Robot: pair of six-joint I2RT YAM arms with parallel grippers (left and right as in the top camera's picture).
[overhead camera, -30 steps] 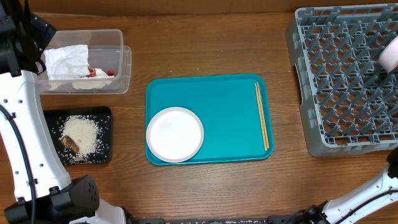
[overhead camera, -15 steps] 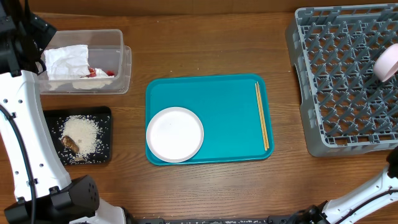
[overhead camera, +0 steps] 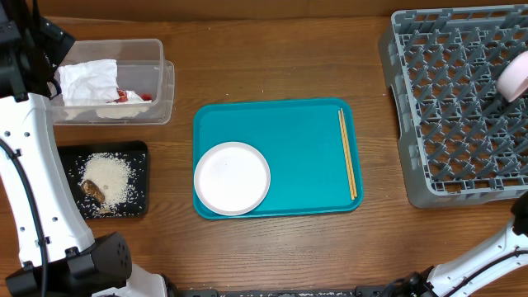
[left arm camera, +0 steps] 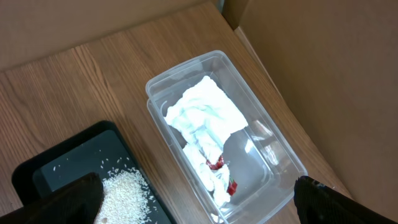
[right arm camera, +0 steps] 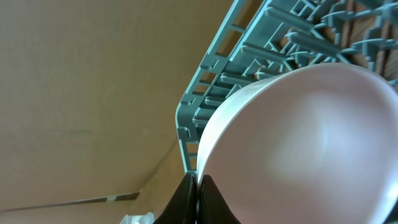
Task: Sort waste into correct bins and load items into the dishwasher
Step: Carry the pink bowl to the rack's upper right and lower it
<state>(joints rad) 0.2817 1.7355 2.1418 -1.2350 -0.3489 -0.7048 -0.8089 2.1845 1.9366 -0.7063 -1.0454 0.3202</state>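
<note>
My right gripper [right arm camera: 198, 186] is shut on the rim of a small pale pink bowl [right arm camera: 311, 143], held tilted over the right side of the grey dish rack [overhead camera: 454, 107]; the bowl shows at the overhead view's right edge [overhead camera: 515, 76]. My left gripper [left arm camera: 199, 202] is open and empty above the clear tub [left arm camera: 277, 146], which holds the crumpled napkin [left arm camera: 202, 115] and red wrapper [left arm camera: 224, 177]. The black tray [overhead camera: 136, 153] holds rice [overhead camera: 111, 177] and a brown scrap [overhead camera: 92, 191]. A white plate [overhead camera: 232, 178] and chopsticks [overhead camera: 348, 153] lie on the teal tray.
The teal tray [overhead camera: 297, 140] sits mid-table between the bins and the rack. The clear tub [overhead camera: 165, 82] is at the back left, with the black tray in front of it. A cardboard wall runs behind the table. My left arm's white links stand along the left edge.
The bowl in my right gripper has shifted slightly over the rack's right side. The left arm and everything on the table have stayed put.
</note>
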